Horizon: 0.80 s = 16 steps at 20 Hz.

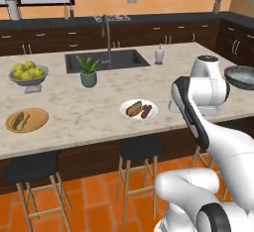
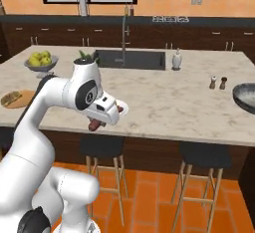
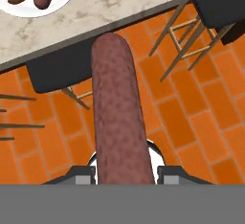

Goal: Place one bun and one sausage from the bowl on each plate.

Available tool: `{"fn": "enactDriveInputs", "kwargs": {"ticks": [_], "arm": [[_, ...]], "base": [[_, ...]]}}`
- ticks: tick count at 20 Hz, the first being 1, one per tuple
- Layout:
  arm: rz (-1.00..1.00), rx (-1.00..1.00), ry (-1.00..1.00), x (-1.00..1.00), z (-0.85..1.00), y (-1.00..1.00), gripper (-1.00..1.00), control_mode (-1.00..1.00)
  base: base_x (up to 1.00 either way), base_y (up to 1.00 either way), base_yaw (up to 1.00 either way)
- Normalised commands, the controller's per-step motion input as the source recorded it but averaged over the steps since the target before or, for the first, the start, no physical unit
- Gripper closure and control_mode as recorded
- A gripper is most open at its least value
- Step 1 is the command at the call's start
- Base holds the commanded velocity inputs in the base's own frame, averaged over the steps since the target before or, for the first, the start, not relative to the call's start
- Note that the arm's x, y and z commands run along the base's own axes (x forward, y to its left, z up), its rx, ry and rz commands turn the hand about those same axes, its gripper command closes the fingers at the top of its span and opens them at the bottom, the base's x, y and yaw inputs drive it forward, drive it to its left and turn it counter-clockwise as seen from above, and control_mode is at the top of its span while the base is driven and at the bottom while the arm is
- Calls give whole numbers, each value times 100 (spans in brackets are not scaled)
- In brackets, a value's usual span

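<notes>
The two-finger gripper (image 3: 125, 173) is closed partway around a long reddish-brown sausage (image 3: 117, 113), which juts out from between the fingers over the orange tiled floor (image 3: 191, 122), just off the front edge of the pale marble island counter (image 1: 74, 107). Near that edge, the small round white plate (image 1: 139, 110) carries a bun and a second sausage. Farther left along the counter, the tan wooden plate (image 1: 27, 120) holds a bun. At the counter's far right end sits the wide dark-grey bowl (image 1: 241, 77), well apart from both plates.
</notes>
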Motion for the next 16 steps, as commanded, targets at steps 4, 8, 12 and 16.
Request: {"fn": "enactDriveInputs", "kwargs": {"ticks": [4, 8, 12, 16], "arm": [[0, 0, 0, 0, 0, 0, 100, 100], [0, 0, 0, 0, 0, 0, 100, 100], [0, 0, 0, 0, 0, 0, 100, 100], [0, 0, 0, 0, 0, 0, 100, 100]], "base": [[0, 100, -14], [3, 100, -13], [33, 100, -5], [67, 100, 0]]}}
